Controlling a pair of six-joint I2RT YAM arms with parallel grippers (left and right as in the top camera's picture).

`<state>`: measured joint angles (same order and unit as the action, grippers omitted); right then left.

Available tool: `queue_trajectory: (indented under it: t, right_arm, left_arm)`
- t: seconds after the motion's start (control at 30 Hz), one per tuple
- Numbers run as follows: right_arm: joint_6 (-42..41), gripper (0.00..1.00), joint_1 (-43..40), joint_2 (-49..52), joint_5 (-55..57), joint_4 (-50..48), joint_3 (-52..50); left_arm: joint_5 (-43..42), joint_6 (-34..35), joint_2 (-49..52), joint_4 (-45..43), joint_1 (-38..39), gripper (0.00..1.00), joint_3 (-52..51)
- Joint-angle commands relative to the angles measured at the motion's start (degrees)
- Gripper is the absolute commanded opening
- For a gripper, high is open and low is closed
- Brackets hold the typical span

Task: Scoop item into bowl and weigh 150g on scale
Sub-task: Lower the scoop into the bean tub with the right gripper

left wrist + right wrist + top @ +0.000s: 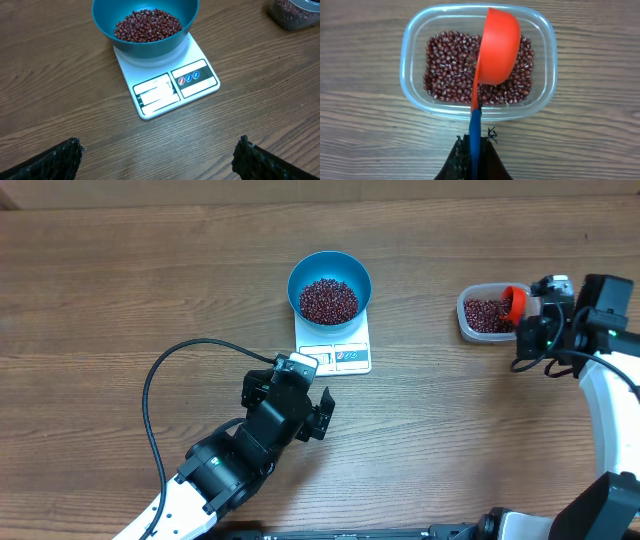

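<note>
Bright-blue round deep bowl (300, 275) sits on the small flat white rectangular kitchen scale (335, 358), mid-desk. Its display edge faces the left arm. A pile of small dark red-brown beans (147, 24) covers the bowl's bottom.

More of the same beans lie in a clear rounded-rectangular plastic tub (465, 320), well to the right of the scale on the brown wooden desk (120, 280).

Right gripper (472, 150) pinches the blue handle (475, 125) of the orange-red plastic scoop (497, 47). The scoop's cup is turned on edge over the tub; contact with the beans cannot be told.

Left gripper (159, 147) is spread wide and empty, near the scale's display edge but not touching it.
</note>
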<state>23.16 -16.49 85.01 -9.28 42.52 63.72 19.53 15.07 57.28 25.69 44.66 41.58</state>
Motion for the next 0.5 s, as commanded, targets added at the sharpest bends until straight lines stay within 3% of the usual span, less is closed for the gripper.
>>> queue_trajectory:
  t: [0.0, 0.47]
  right_arm:
    - [2.27, 0.04, 2.67, -1.42, 6.80, -0.46, 0.04]
    - [2.21, 0.04, 10.34, -1.42, 23.37, -2.03, 0.04]
  left_arm:
    - [-0.07, 0.81, -0.28, 0.00, 0.37, 1.00, -0.35]
    - [-0.07, 0.81, -0.28, 0.00, 0.37, 1.00, -0.35]
